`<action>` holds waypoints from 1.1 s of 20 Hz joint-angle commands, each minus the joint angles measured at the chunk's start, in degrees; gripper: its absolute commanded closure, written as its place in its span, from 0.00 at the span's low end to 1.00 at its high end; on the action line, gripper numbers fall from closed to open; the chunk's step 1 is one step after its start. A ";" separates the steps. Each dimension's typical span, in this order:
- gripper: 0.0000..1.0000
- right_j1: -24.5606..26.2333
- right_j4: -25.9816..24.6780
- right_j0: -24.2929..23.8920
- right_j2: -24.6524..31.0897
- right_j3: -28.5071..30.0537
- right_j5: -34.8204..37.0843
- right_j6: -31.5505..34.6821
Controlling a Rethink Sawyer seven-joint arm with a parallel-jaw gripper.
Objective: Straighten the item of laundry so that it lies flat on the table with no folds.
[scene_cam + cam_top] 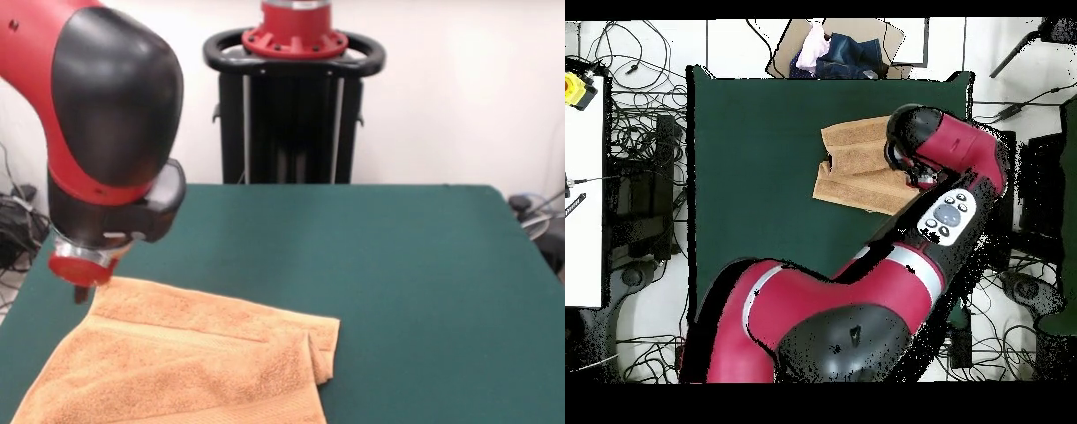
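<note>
The orange-tan towel (190,362) lies on the dark green table (397,283) at the near left in the front view. Its right edge is folded over on itself, with a doubled flap near the corner. The gripper (82,293) hangs from the red and black arm at the towel's far left corner, right at the cloth's edge. It does not grip the cloth. In the overhead view the towel (855,165) lies near the table's (755,180) right side. The arm covers the towel's right part.
The robot's black pedestal (296,97) stands behind the table's far edge. In the overhead view, a cardboard box of clothes (840,50) sits beyond the table's top edge. A white side table (585,200) stands left, with cables on the floor around.
</note>
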 commanded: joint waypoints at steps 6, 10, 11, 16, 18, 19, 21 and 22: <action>0.00 -6.91 1.07 0.56 12.21 19.50 -14.76 3.89; 0.00 -5.98 0.72 0.73 12.57 20.27 -18.73 5.19; 0.00 -5.98 0.63 0.82 12.62 20.60 -19.54 5.36; 0.00 -5.95 0.22 1.22 13.17 22.36 -23.22 5.90; 0.00 -5.80 0.05 1.33 13.33 22.73 -23.95 5.99; 0.00 -5.94 0.10 1.26 13.68 23.14 -24.59 5.88; 0.00 -6.13 0.14 1.34 14.01 23.66 -25.16 5.78; 0.00 -6.05 0.14 1.49 13.95 23.72 -25.25 5.90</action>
